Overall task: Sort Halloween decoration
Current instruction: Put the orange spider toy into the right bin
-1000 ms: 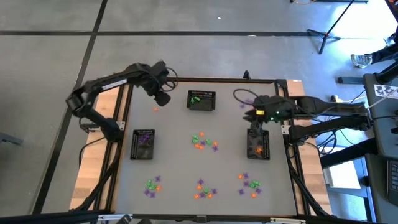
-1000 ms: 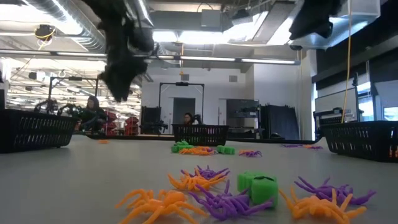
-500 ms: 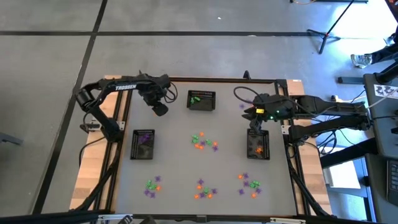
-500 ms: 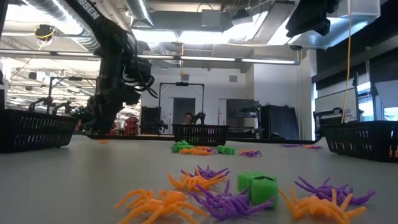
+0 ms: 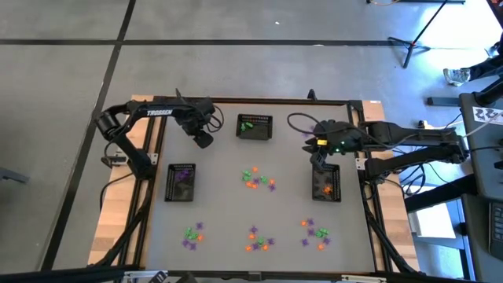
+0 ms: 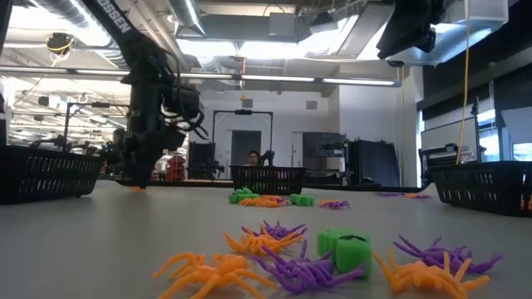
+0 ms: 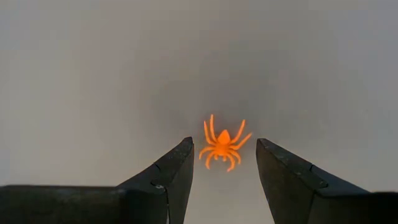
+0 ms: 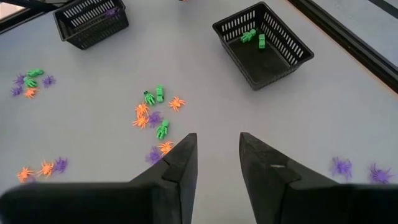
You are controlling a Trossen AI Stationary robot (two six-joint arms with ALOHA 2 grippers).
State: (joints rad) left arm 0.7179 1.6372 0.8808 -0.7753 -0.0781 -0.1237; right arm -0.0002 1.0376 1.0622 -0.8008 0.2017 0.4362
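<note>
An orange plastic spider (image 7: 222, 148), legs splayed, lies on the smooth grey bench (image 5: 228, 212) between the apart fingers of the lowered left end effector (image 7: 224, 163). The right end effector (image 8: 217, 157) hovers, apart, empty.

- High view: even, bright overhead light on the grey table (image 5: 228, 228); glare patch on the floor, upper right of the frame.
- Low view: ceiling lights (image 6: 249, 50) blown out; foreground trinkets soft.
- Left wrist view: dim, vignetted corners; orange spider (image 7: 222, 143) sharp.
</note>
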